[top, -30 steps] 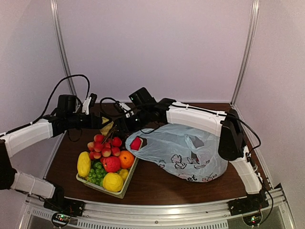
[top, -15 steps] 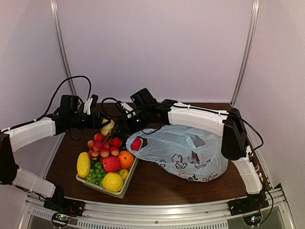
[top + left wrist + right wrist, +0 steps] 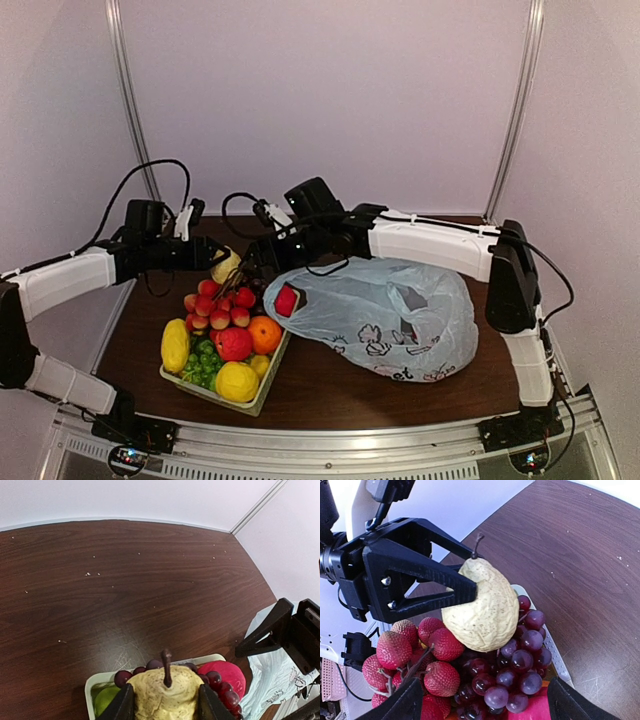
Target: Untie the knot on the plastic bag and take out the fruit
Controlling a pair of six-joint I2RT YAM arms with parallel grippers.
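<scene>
From above, the plastic bag [image 3: 400, 315] lies on the table [image 3: 330, 390] under my right arm, just right of the basket [image 3: 270, 385]. The dark print low on its side is too small to read. A red piece [image 3: 287, 300] sits at the bag's left end. The basket holds the fruit [image 3: 237, 345]: yellow, orange, red and green pieces. My left gripper [image 3: 216, 260] clasps a pear [image 3: 228, 267] over the basket's far end, and my right gripper [image 3: 258, 266] is just beside it.

At my left wrist, my fingers [image 3: 121, 707] pinch the pale, speckled pear [image 3: 162, 695], stem up, over dark grapes [image 3: 222, 690] in the basket. The bag's print at the right edge shows only line drawings, no legible words.

At my right wrist, my own fingers [image 3: 402, 705] stand wide apart with nothing gripped, above grapes [image 3: 515, 670] and lumpy red fruits [image 3: 427, 650].
</scene>
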